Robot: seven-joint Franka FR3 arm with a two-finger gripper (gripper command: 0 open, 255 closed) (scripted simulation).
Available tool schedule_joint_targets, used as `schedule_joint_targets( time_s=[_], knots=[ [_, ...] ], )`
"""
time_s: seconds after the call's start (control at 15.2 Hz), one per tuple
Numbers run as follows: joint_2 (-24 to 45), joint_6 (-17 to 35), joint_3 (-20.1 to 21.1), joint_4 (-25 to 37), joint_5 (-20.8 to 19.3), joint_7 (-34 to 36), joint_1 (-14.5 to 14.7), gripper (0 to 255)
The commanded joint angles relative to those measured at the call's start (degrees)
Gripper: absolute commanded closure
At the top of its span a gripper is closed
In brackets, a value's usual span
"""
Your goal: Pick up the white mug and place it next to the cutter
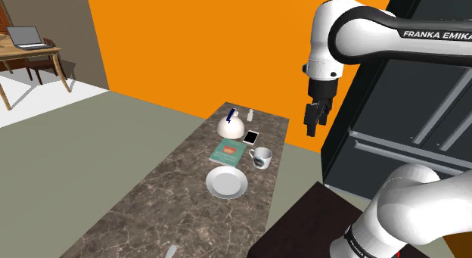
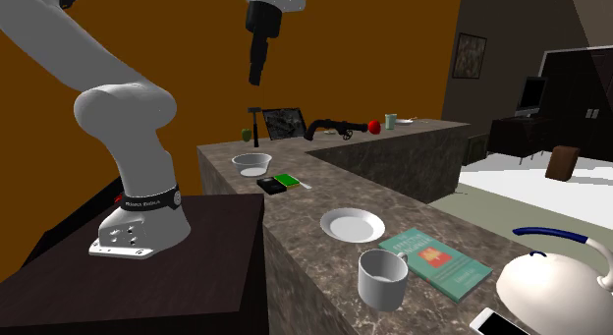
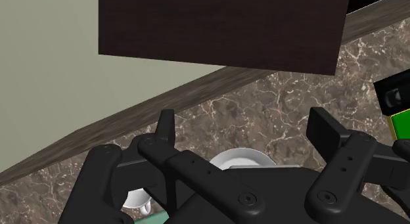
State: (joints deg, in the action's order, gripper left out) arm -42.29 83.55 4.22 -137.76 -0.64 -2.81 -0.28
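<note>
a long marbled stone counter (image 1: 170,192) runs from the centre of the shoulder view to its lower left, below an orange wall (image 1: 189,52). the white franka arm (image 1: 329,45) rises from its dark stand (image 2: 147,284) and bends across the upper right of that frame. its black gripper (image 1: 310,132) hangs fingers-down, high in the air to the right of the counter, touching nothing. in the wrist view the two fingers (image 3: 165,124) stand spread apart with nothing between them. mid-frame in the shoulder view, the counter holds a white kettle (image 1: 231,126) with a blue handle, a white plate (image 1: 226,182) and a teal book (image 1: 228,151). the white mug (image 1: 261,157) stands upright just right of the book, near the counter's edge. in the second exterior view the green and black cutter (image 2: 278,182) lies left of centre beside a white bowl (image 2: 251,164), well apart from the mug, with the plate between them.
</note>
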Motion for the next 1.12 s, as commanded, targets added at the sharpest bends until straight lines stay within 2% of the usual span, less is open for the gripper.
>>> schedule_joint_targets(
  time_s=[0.0,0.53,1.06],
  knots=[
    [0.0,0.0,0.0,0.0,0.0,0.0,0.0,0],
    [9.04,16.64,-4.4,-5.54,-2.48,-2.66,-2.96,0],
    [23.02,32.82,-8.69,-5.75,-3.49,-5.47,-5.52,0]
  ],
)
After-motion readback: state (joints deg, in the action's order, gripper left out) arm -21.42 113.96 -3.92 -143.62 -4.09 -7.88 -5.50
